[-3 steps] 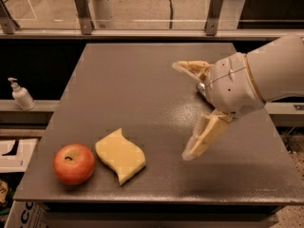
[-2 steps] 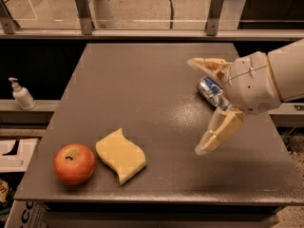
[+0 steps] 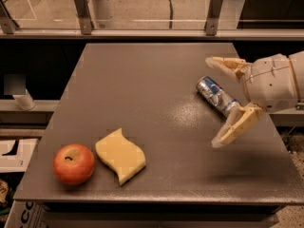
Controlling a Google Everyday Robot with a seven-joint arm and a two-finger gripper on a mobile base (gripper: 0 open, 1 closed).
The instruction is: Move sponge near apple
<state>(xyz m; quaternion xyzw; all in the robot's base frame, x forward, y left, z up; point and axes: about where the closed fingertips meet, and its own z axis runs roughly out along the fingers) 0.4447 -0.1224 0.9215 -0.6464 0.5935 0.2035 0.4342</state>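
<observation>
The pale yellow sponge (image 3: 120,155) lies flat on the dark table (image 3: 152,89) at the front left. The red-orange apple (image 3: 73,163) sits just left of it, almost touching. My gripper (image 3: 214,101) is at the right side of the table, well away from the sponge, raised above the surface. Its two cream fingers are spread wide and hold nothing. One finger (image 3: 227,64) points left at the top, the other (image 3: 235,127) hangs lower.
A silver-and-blue drink can (image 3: 217,95) lies on its side between my fingers, on the table's right. The table's front edge is close below the apple and sponge. A metal rail with posts (image 3: 152,32) runs behind the table.
My gripper has drawn back to the right, away from the sponge, uncovering the can. The sponge and apple have not moved.
</observation>
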